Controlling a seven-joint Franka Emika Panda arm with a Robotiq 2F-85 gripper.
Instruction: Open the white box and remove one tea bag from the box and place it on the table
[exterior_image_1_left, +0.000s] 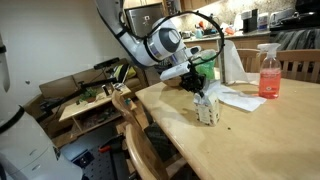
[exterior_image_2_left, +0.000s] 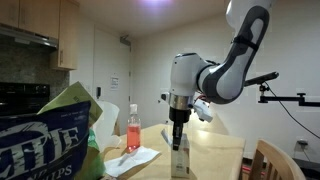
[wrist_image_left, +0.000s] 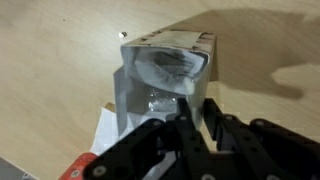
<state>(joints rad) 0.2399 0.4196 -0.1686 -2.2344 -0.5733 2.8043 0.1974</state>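
The white box (wrist_image_left: 165, 75) stands on the table (wrist_image_left: 60, 80) with its top open, and crinkly pale contents show inside. No single tea bag can be picked out. My gripper (wrist_image_left: 195, 118) points straight down at the box's near wall. Its fingers (wrist_image_left: 172, 130) stand close together, with a thin white strip of the box and a sliver of table showing between them. Whether they press on the strip cannot be told. In both exterior views the gripper (exterior_image_1_left: 200, 92) (exterior_image_2_left: 178, 143) sits right on top of the box (exterior_image_1_left: 207, 108) (exterior_image_2_left: 179, 160).
A pink spray bottle (exterior_image_1_left: 268, 72) (exterior_image_2_left: 133, 128) and flat white paper sheets (exterior_image_1_left: 238, 98) (exterior_image_2_left: 135, 160) lie beyond the box. A wooden chair (exterior_image_1_left: 135, 130) stands at the table's edge (exterior_image_1_left: 160, 130). A chip bag (exterior_image_2_left: 50, 135) fills the foreground in an exterior view.
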